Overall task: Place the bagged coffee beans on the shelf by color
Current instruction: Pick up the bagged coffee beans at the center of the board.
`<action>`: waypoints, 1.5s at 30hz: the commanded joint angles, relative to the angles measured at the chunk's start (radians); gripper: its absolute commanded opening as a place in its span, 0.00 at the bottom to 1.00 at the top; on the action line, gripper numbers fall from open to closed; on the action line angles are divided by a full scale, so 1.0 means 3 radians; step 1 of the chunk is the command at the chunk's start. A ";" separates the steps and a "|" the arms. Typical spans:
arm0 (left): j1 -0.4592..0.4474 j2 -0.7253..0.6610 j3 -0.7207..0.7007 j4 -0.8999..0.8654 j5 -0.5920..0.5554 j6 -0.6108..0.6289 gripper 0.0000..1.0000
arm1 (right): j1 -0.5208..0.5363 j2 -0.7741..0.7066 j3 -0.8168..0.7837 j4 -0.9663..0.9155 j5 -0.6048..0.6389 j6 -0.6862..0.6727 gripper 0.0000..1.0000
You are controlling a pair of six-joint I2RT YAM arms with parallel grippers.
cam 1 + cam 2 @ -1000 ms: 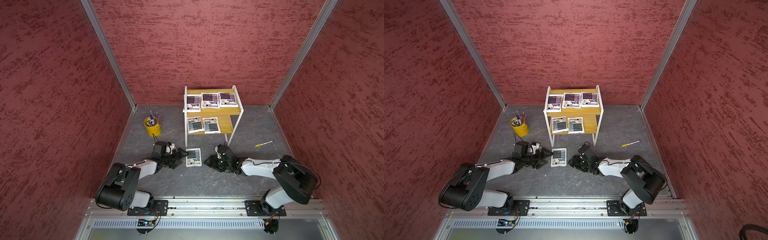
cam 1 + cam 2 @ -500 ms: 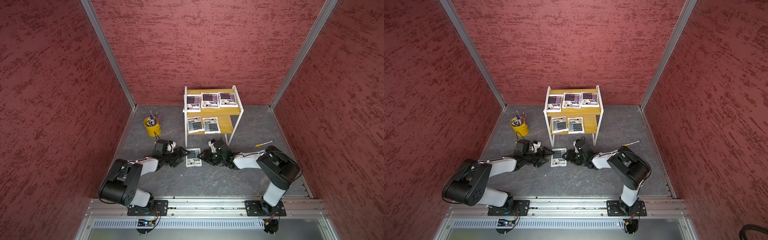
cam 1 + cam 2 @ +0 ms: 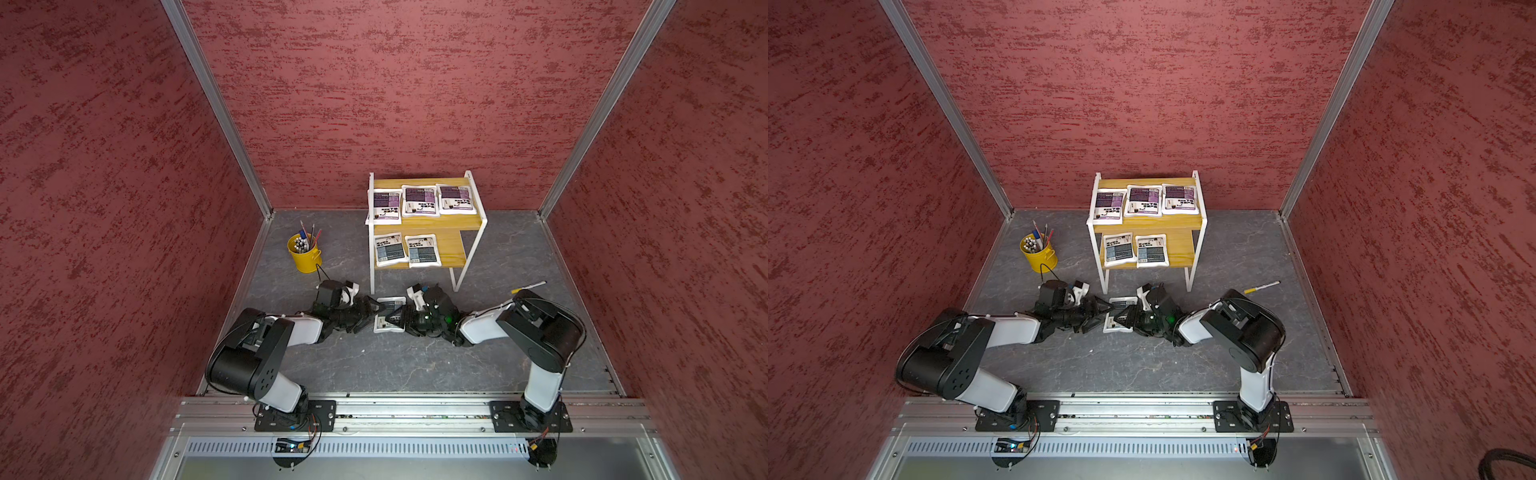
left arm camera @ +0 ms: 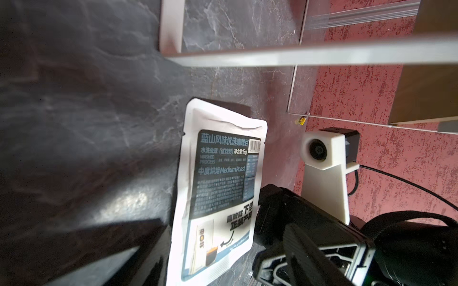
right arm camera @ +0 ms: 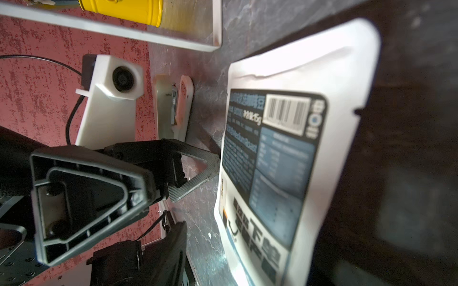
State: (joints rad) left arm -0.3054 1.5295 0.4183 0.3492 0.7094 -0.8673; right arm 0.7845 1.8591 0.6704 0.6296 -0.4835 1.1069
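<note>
You are working on a dark grey, marbled floor (image 3: 415,365) boxed in by rough red walls (image 3: 415,104), with the shelf (image 3: 451,249) standing at the back. Its top board carries three purple pouches (image 3: 420,200) and its lower board two grey-blue pouches (image 3: 390,249). A yellow pen bucket (image 3: 304,257) stands left of the shelf, and a yellow pen (image 3: 530,286) lies to the shelf's right.

The last grey-blue pouch (image 3: 386,307) is on the floor just in front of the shelf's front legs, between your two arms. Your left gripper (image 3: 372,316) sits at the pouch's left edge; the right wrist view shows its fingers (image 5: 193,170) spread apart with nothing between them. Your right gripper (image 3: 392,320) reaches over the pouch's right side with its jaws apart, but you cannot tell whether it is pinching the pouch.
</note>
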 commanded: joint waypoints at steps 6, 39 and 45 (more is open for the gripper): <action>0.0005 -0.0060 -0.0195 -0.0137 -0.0044 0.0001 0.75 | 0.0044 0.0112 -0.0244 -0.0086 -0.0025 0.0141 0.42; 0.0446 -0.1598 -0.0046 -0.1445 0.1070 0.0371 0.81 | -0.0116 -0.1637 -0.0099 -0.1939 -0.1036 -0.1138 0.02; 0.0567 -0.1822 0.0145 -0.1512 0.1460 0.0351 0.82 | -0.0239 -0.2043 0.0382 -0.3079 -0.1498 -0.1700 0.02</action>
State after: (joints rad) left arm -0.1482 0.9981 0.4206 -0.0784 1.0565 -0.7830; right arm 0.7254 1.2800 0.7361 -0.0570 -0.8268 0.7254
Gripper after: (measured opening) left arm 0.819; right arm 0.090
